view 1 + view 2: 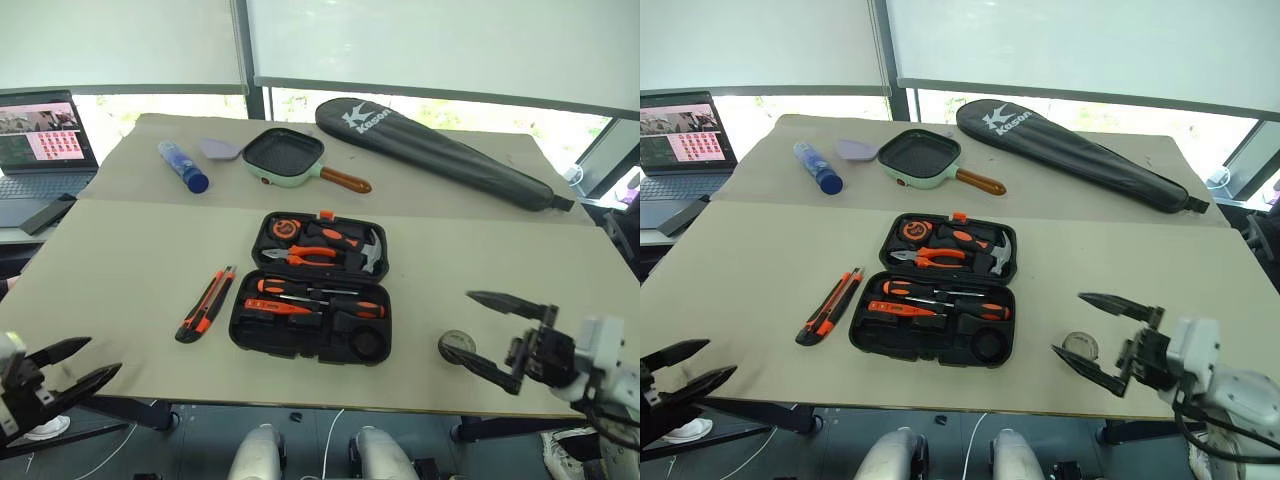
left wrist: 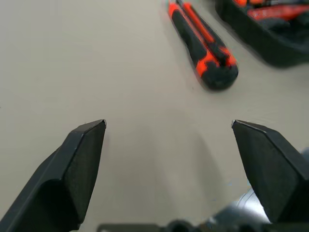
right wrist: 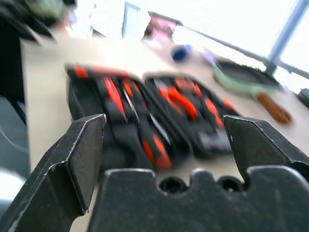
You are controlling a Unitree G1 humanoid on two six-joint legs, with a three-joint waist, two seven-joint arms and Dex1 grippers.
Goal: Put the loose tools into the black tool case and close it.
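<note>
Both arms hang low at the near desk [image 1: 120,290] edge, left gripper [image 1: 72,362] and right gripper [image 1: 488,330] each with jaws spread wide, holding nothing. Tape roll [image 1: 457,346] sits just by the right one. Utility knife [image 1: 206,303] lies left of the open tool case [image 1: 312,288], mid-desk.

The long black racket bag [image 1: 440,150], lying at the upper right of the head views, carries white lettering near its wide end: a large "K" with the word "Kason" beside it. The laptop [image 1: 40,140] at the left edge shows a screen of small pinkish tiles, too small to read. No other writing can be made out.
</note>
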